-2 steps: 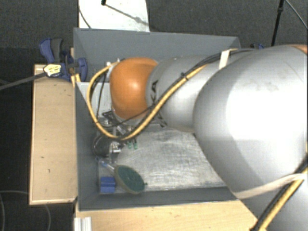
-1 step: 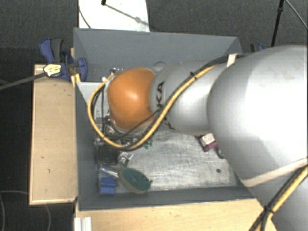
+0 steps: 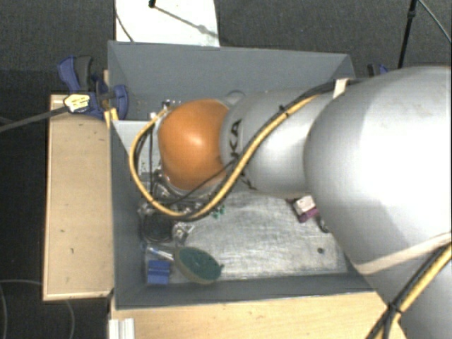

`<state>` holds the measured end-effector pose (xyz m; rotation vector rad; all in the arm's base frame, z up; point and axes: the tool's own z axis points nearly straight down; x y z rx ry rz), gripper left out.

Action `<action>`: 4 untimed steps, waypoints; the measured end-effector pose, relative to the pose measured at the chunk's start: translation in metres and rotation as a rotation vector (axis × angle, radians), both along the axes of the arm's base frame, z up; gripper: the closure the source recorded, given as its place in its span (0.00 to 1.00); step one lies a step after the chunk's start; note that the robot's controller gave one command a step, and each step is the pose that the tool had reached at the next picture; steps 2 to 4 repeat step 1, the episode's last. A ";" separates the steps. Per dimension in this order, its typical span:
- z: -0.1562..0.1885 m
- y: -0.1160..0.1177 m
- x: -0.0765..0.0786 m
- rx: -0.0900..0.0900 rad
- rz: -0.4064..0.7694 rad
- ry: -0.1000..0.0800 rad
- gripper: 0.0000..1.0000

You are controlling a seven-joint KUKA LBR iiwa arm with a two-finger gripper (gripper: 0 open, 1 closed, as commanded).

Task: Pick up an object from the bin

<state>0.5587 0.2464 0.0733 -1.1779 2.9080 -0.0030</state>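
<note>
Arm (image 3: 367, 168) stretched left, claw (image 3: 164, 226) low — bin's (image 3: 212, 69) left

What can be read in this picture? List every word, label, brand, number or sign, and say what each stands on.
"KA": dark letters on the arm's silver casing, next to the orange cover. The yellow cable crosses the rest of the word, so it cannot be read.
White-and-purple piece on the floor of the bin: any marking is too small to read.
Blue piece and round green piece: no text can be made out.
</note>
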 end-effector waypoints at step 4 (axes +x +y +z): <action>0.127 0.008 0.022 0.003 0.253 -0.005 1.00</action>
